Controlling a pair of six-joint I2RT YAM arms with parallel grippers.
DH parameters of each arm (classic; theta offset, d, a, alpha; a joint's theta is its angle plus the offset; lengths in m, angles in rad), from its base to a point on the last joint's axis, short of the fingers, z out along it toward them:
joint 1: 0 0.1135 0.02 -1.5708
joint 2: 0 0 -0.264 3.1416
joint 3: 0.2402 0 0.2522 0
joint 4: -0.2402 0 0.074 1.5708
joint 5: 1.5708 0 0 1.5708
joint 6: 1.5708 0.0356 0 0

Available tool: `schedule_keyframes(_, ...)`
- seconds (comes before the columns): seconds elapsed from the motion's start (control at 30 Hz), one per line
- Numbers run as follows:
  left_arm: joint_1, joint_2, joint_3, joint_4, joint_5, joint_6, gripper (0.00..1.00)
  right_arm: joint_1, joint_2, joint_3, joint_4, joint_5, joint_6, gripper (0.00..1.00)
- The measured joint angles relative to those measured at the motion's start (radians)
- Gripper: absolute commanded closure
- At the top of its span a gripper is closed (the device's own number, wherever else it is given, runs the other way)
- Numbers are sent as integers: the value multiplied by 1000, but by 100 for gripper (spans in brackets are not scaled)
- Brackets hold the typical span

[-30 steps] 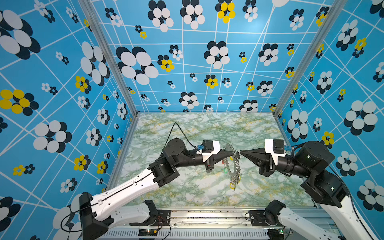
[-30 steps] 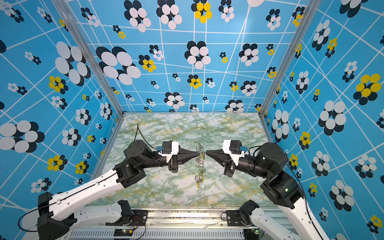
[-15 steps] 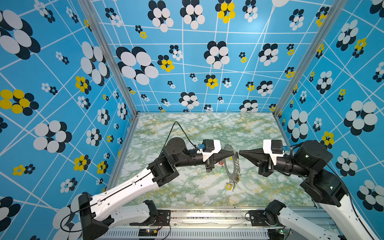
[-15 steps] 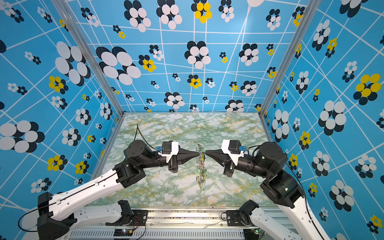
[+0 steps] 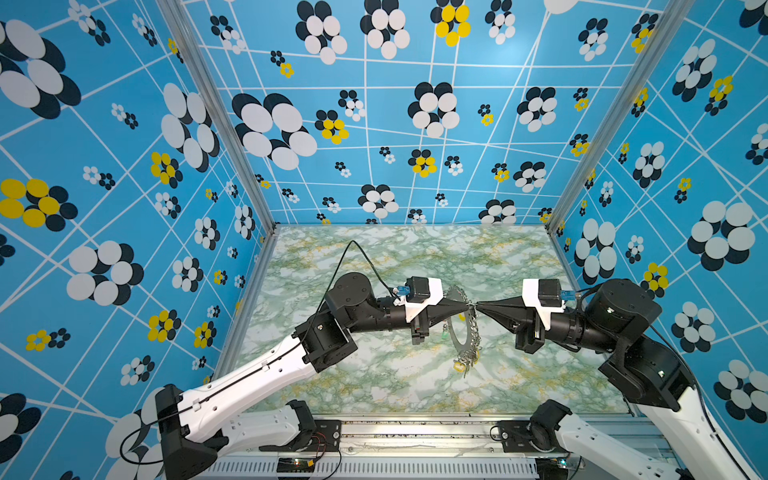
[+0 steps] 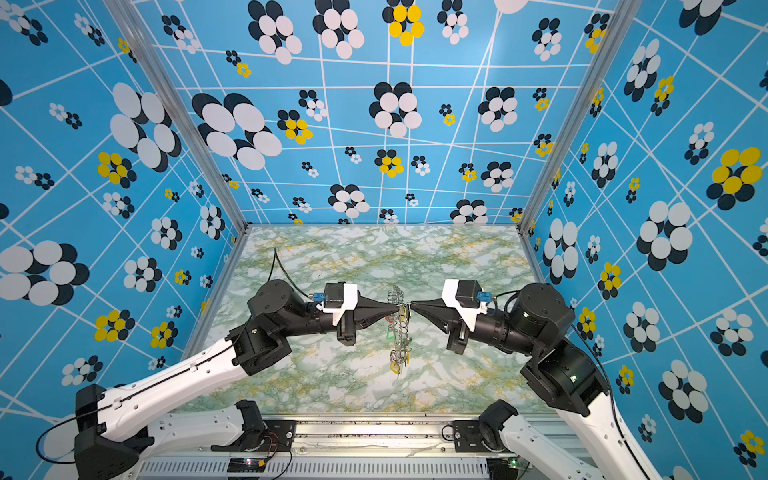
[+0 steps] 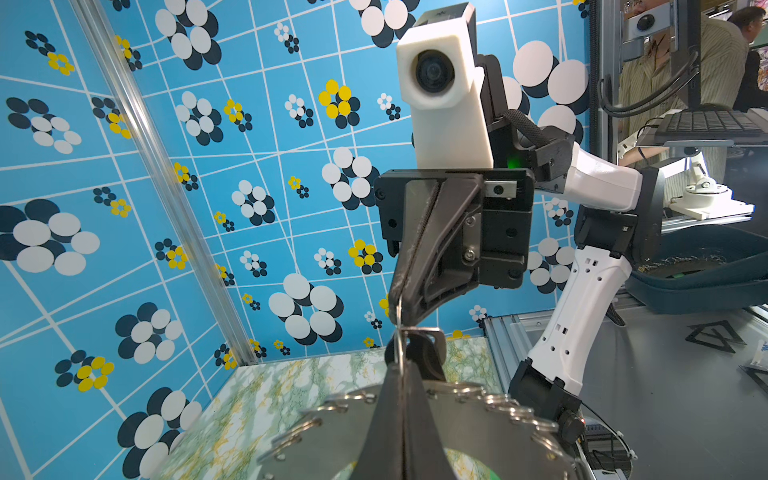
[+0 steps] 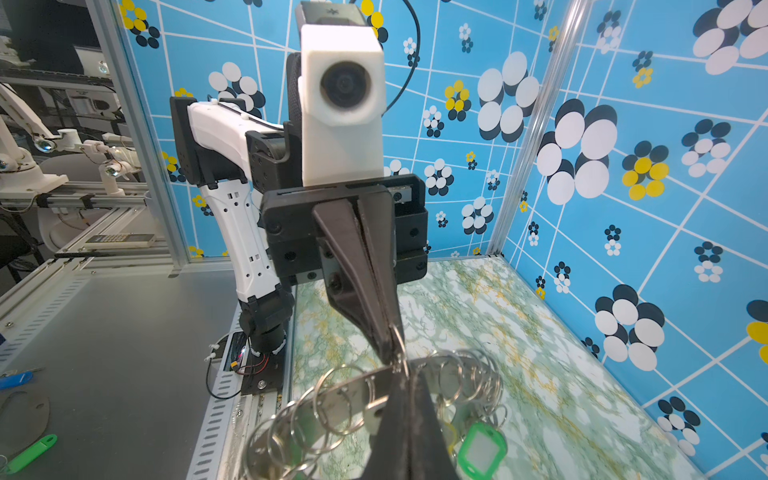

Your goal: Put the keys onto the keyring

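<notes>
Tip to tip over the marbled worktop (image 5: 374,266): my right hand (image 5: 478,307), as it did a second ago, meets my left hand (image 5: 468,306) at the upper rim of the keyring (image 5: 471,332). The left hand is clamped on that rim, holding the keyring on edge clear of the worktop, its yellow tag (image 5: 458,366) dangling at the bottom. The right hand's jaws are together too, and the wrist views show a thin wire loop (image 8: 400,336) nipped right where the two tips meet. A dark tab with a silver edge just behind them may be the black-tagged key (image 7: 417,351), though I cannot be sure. I judge that the approach is over and the fiddly threading of key onto loop comes next.
</notes>
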Motion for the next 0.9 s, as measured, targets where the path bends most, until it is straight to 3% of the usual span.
schedule_keyframes(0.9,0,-2,2,-10,0,7,100,14,35,38,-40,23,-19,100)
